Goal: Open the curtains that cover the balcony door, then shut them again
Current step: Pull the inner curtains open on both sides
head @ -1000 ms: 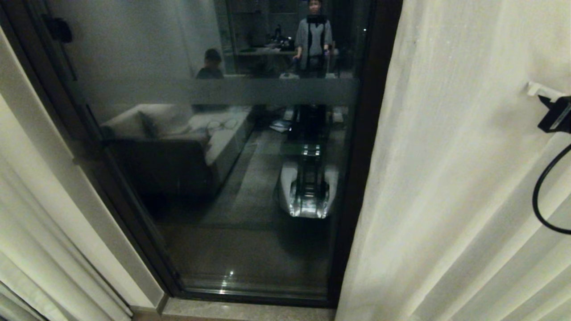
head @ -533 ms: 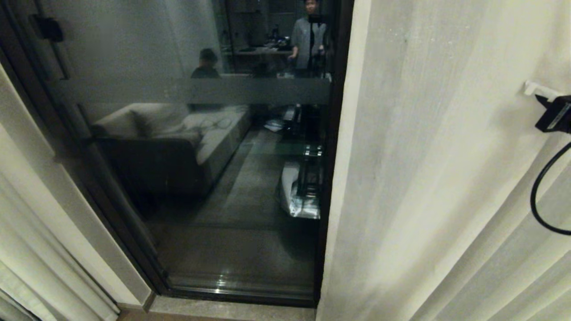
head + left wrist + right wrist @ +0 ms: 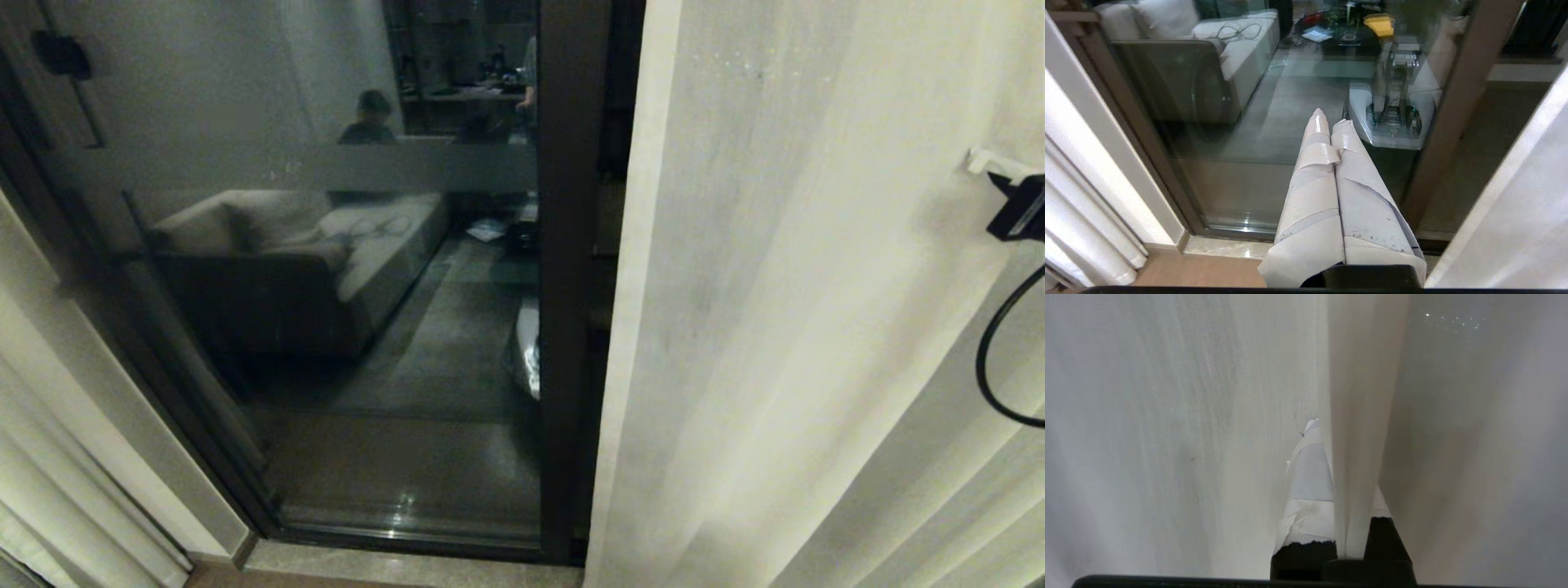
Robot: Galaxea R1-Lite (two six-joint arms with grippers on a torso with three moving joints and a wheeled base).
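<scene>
Reflections: in the glass I saw a pale sofa point(image 3: 326, 245) with a cable lying on its seat, a seated person point(image 3: 367, 118) behind it, and the robot's own white base point(image 3: 528, 347), half cut off by the frame post.
Obstruction: a dark vertical frame post point(image 3: 563, 286) stood between the pane and the right-hand panel's edge; from my head view that panel hid everything to the right of it.
Floor: a pale stone sill point(image 3: 408, 567) ran along the foot of the door, with wood flooring point(image 3: 1200, 271) nearer the robot.
Cable: a black cable loop point(image 3: 992, 359) hung at the far right, under a black mount on the right arm.
Balcony door: the balcony door point(image 3: 343, 343) filled the middle left, dark-framed, with a frosted band point(image 3: 326, 167) across the pane; the pane lay uncovered.
Curtains: the curtains point(image 3: 800, 327) were cream, finely woven and softly pleated; one panel covered the right half, the other point(image 3: 49, 457) was bunched at the lower left beside the frame.
Right gripper: the right gripper point(image 3: 1331, 457) was clenched on a vertical fold of the right curtain, the cloth running between its taped fingers point(image 3: 1310, 473).
Left gripper: the left gripper point(image 3: 1329, 122) was clenched on nothing, pointing towards the glass low down and apart from both panels.
</scene>
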